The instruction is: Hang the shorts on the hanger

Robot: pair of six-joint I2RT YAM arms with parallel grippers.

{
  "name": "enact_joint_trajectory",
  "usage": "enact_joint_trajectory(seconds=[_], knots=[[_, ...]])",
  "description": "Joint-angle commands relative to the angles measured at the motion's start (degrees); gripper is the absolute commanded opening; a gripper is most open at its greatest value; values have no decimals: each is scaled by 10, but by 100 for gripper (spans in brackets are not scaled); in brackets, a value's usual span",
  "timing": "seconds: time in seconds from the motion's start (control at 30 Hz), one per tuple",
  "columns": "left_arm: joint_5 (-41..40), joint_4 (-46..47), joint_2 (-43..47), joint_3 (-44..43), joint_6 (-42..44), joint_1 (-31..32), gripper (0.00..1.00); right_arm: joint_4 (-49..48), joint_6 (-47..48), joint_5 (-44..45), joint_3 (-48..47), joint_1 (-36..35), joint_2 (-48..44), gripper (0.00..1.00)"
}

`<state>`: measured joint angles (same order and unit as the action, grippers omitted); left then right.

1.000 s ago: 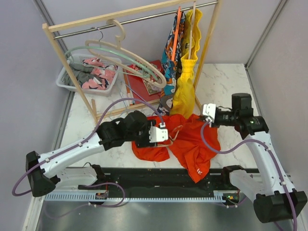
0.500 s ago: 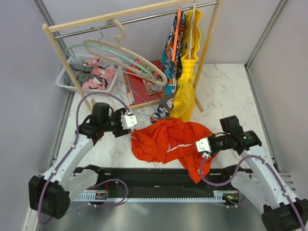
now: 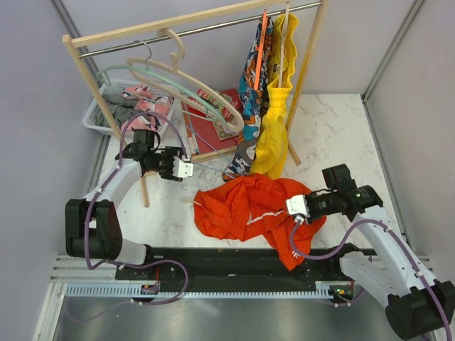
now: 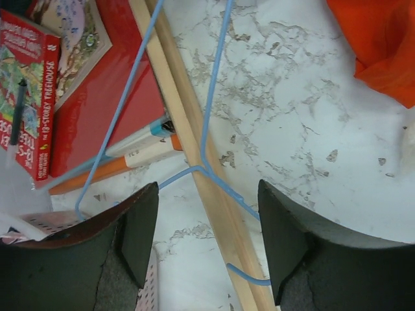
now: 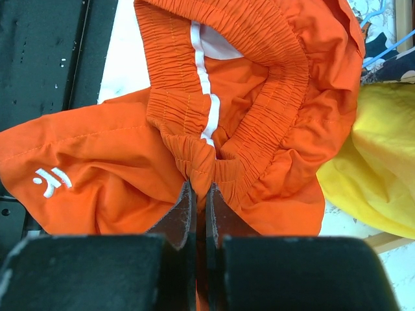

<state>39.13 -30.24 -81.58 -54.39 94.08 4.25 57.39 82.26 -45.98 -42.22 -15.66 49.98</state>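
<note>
Staging both ends of the pickup. The right gripper [image 5: 198, 197] is pinched tight on the gathered elastic waistband of the shorts [image 5: 253, 123], which lie crumpled on the marble table [image 3: 334, 128] in front of the rack [image 3: 114, 32]. The left gripper [image 4: 207, 207] is spread wide and hovers over the hanger [image 4: 214, 84], which lies across the wooden base rail [image 4: 183, 110] and partly over a red book [image 4: 97, 110]. No contact with the wire, as far as I can tell.

Next move, my read: lower the left gripper, close on the wire near the neck junction, lift clear of the rail.

- Hanger: wire is thin, stiff and slick. Narrow target, may roll or slip.
- Shorts: limp, ribbed at the waist, white stripe. They'll likely sag and bunch when lifted.
</note>
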Motion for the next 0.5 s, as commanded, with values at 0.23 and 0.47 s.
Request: enact_joint_trajectory(seconds=[0.23, 0.47], knots=[[-52, -25, 31, 41, -29, -5, 65, -30, -19, 4, -8, -2, -8, 5], [-99, 40, 50, 114, -28, -5, 65, 28, 46, 13, -6, -3, -39, 25]])
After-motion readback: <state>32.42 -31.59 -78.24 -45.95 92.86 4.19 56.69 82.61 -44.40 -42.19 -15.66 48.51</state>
